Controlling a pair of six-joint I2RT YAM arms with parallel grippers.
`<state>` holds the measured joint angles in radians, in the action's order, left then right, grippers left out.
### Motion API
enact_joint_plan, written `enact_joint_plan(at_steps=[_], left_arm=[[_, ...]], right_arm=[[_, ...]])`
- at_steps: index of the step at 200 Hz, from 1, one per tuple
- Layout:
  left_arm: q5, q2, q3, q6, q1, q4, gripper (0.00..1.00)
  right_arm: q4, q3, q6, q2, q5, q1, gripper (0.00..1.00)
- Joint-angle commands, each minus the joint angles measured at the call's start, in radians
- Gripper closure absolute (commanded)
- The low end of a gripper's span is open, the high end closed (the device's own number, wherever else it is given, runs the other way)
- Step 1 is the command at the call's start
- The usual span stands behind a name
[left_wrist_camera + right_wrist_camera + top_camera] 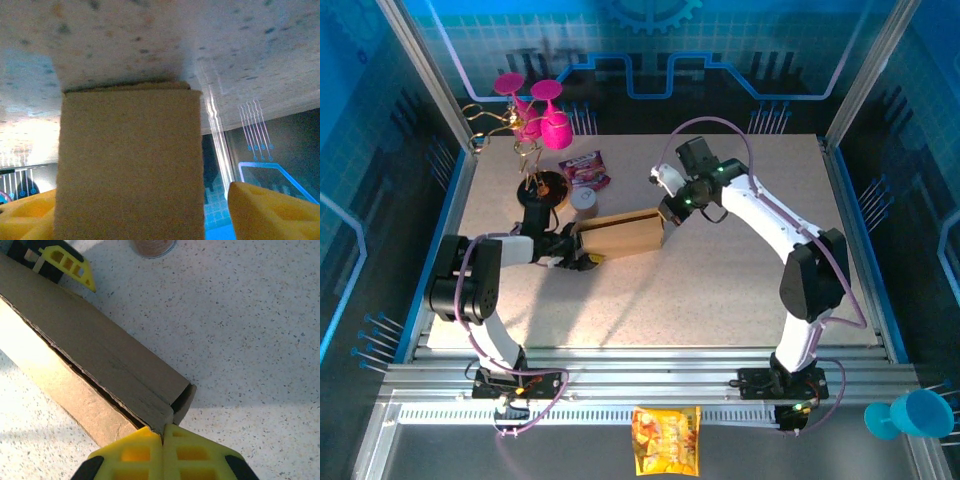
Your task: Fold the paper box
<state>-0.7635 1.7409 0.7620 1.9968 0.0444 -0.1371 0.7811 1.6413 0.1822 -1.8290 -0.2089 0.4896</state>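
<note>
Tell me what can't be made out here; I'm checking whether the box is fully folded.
- Top view: paper box seams are too small to read.
- Left wrist view: the box's other faces are hidden behind its own near panel.
- Right wrist view: whether the right gripper pinches a flap; its closed fingertips cover that corner.

Pink goblets point(545, 110), purple snack packet point(585, 167), yellow snack bag point(666, 440), blue cup point(912, 414)
</note>
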Motion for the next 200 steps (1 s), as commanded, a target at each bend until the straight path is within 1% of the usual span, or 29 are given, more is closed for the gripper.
enact_joint_plan(at_steps=[1,30,45,69,108,129,167,188,200], left_arm=[[0.000,0.015,-0.009,0.039,-0.012,-0.042,0.31],[0.005,0.022,-0.015,0.057,-0.013,-0.071,0.34],[0.011,0.027,-0.023,0.071,-0.014,-0.091,0.39],[0.022,0.035,-0.024,0.082,-0.014,-0.103,0.47],[0.029,0.043,-0.018,0.083,-0.014,-0.104,0.51],[0.030,0.047,-0.015,0.086,-0.014,-0.106,0.51],[0.024,0.056,-0.011,0.097,-0.014,-0.125,0.52],[0.018,0.059,-0.011,0.109,-0.013,-0.155,0.49],[0.012,0.064,-0.013,0.116,-0.014,-0.178,0.45]], right_arm=[[0.056,0.053,-0.087,-0.040,0.002,0.021,1.00],[0.074,0.085,-0.176,-0.062,-0.007,0.026,1.00],[0.072,0.083,-0.218,-0.061,0.011,0.035,1.00],[0.064,0.078,-0.312,-0.060,0.003,0.037,1.00],[0.059,0.080,-0.450,-0.058,0.016,0.057,1.00],[0.053,0.080,-0.512,-0.060,0.034,0.069,1.00],[-0.003,0.045,-0.555,-0.047,0.076,0.089,1.00],[-0.058,-0.001,-0.565,-0.037,0.122,0.096,1.00],[-0.091,-0.026,-0.569,-0.035,0.133,0.096,1.00]])
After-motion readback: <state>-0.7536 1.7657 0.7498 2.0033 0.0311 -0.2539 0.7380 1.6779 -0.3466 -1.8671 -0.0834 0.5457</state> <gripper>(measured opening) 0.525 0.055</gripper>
